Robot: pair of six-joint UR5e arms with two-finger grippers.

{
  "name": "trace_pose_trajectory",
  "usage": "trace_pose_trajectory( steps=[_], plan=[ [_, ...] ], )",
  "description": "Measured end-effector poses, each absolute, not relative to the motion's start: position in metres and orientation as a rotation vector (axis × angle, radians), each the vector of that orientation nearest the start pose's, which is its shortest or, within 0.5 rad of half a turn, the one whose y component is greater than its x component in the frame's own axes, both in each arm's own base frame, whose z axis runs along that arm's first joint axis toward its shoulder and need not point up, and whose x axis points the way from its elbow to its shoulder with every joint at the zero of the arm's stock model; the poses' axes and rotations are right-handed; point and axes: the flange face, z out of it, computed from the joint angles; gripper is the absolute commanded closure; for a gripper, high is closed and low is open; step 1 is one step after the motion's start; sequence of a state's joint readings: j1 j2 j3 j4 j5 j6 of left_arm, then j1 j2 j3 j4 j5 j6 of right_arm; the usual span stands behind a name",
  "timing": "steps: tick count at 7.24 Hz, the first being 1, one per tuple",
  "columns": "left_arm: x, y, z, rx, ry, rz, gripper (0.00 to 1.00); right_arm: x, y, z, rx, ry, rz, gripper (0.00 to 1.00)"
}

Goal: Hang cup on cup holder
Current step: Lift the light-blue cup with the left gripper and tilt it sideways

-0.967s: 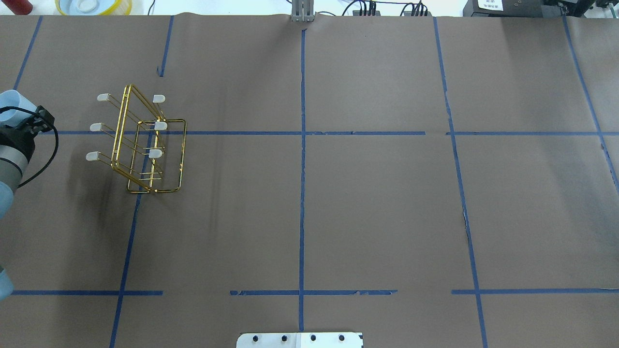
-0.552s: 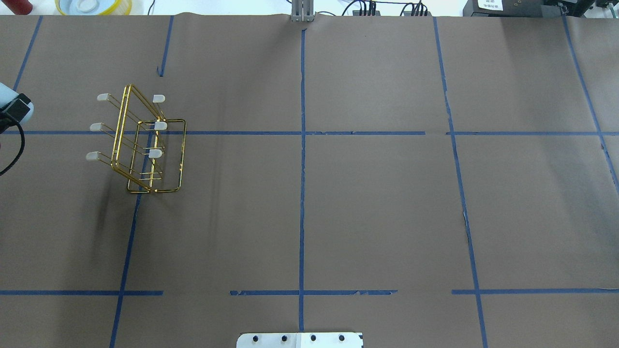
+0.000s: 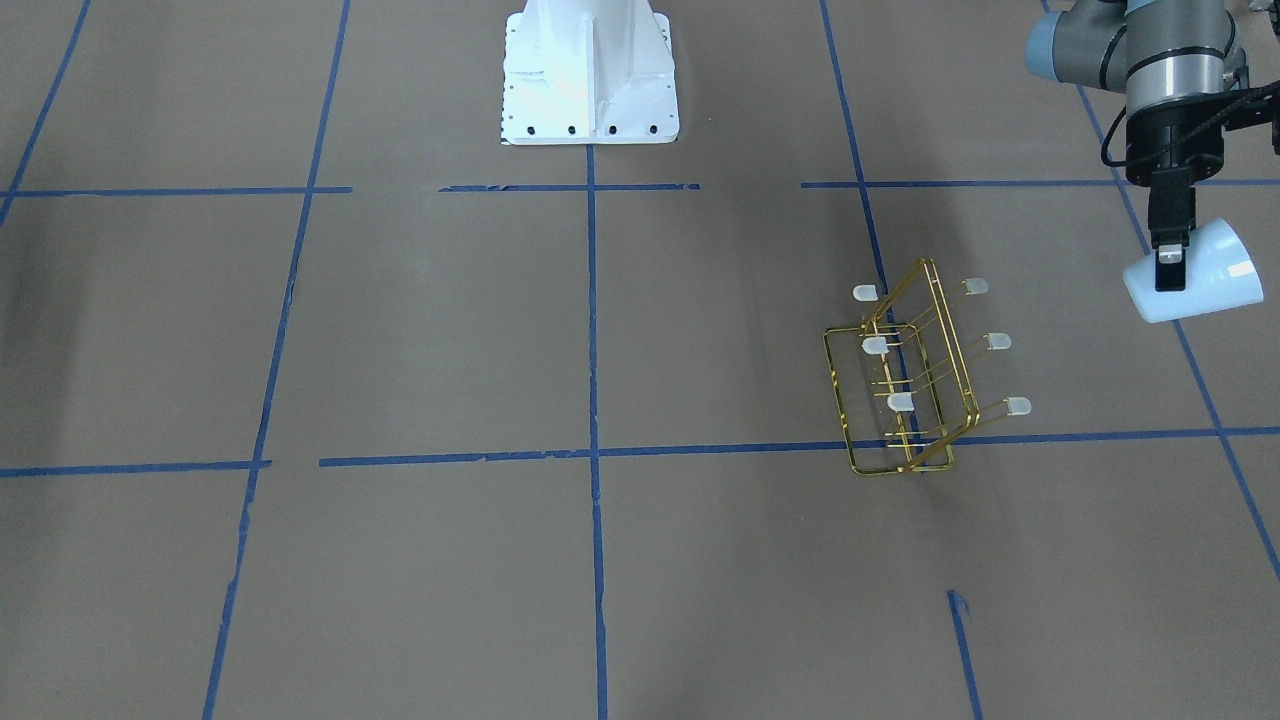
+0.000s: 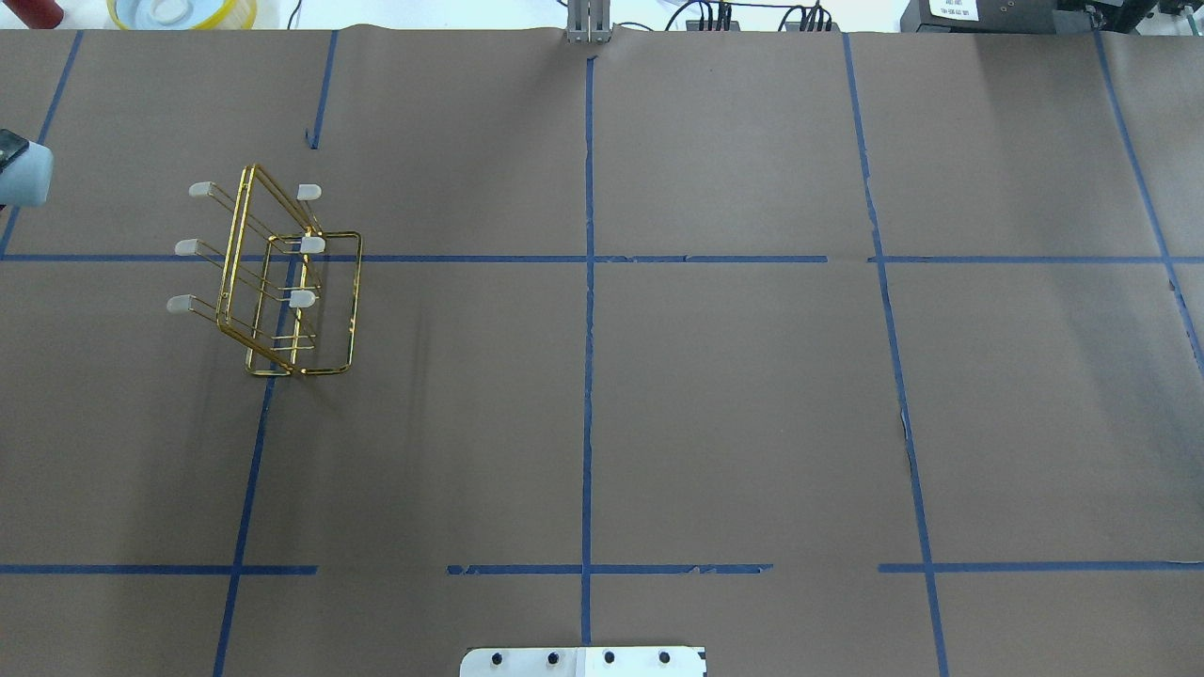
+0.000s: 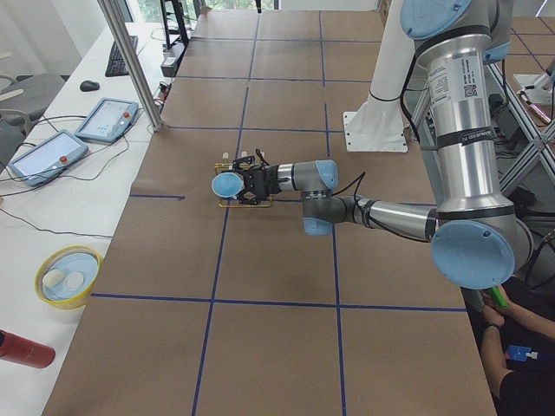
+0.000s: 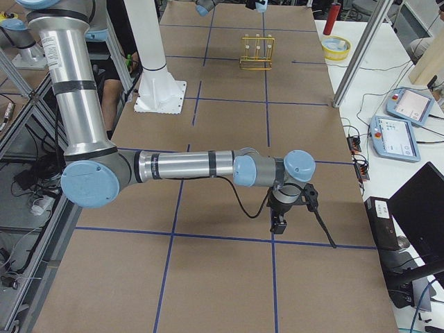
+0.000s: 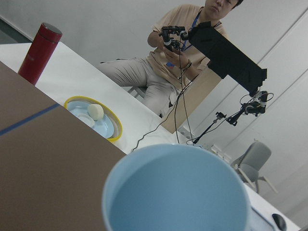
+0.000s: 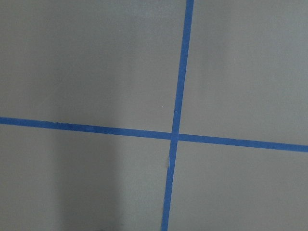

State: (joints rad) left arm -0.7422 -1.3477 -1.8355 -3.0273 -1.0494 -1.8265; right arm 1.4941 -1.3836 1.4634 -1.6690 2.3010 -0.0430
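Note:
The cup (image 3: pixel 1205 285) is a pale blue tumbler, held on its side above the table in my left gripper (image 3: pixel 1168 268), which is shut around its body. It shows at the left edge of the overhead view (image 4: pixel 23 175), in the exterior left view (image 5: pixel 227 184), and mouth-on in the left wrist view (image 7: pixel 178 192). The cup holder (image 3: pixel 912 385), a gold wire rack with capped prongs, stands on the brown table (image 4: pixel 280 282) apart from the cup, and bare. My right gripper (image 6: pixel 279 223) hangs over the table far from both; I cannot tell whether it is open or shut.
A yellow bowl (image 7: pixel 94 120) and a red bottle (image 7: pixel 38 53) stand on the white bench past the table's left end. An operator (image 7: pixel 187 53) sits beyond them. The white robot base (image 3: pixel 590 70) stands at the table's near middle. Blue tape lines (image 8: pixel 175 135) grid the paper.
My left arm has swung out of the overhead view's left edge. The cup now shows there, farther from the robot than the wrist was. The rack has not moved.

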Motion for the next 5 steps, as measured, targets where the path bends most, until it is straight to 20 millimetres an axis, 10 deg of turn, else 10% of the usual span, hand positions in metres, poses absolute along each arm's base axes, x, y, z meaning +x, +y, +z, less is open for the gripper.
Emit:
trace_pose_trajectory(
  steps=[5],
  plan=[
    [0.148,-0.377,0.447,0.277,2.005,-1.575,1.00,0.023,-0.572,0.625,-0.030,-0.730,-0.108,0.00]
  ],
)
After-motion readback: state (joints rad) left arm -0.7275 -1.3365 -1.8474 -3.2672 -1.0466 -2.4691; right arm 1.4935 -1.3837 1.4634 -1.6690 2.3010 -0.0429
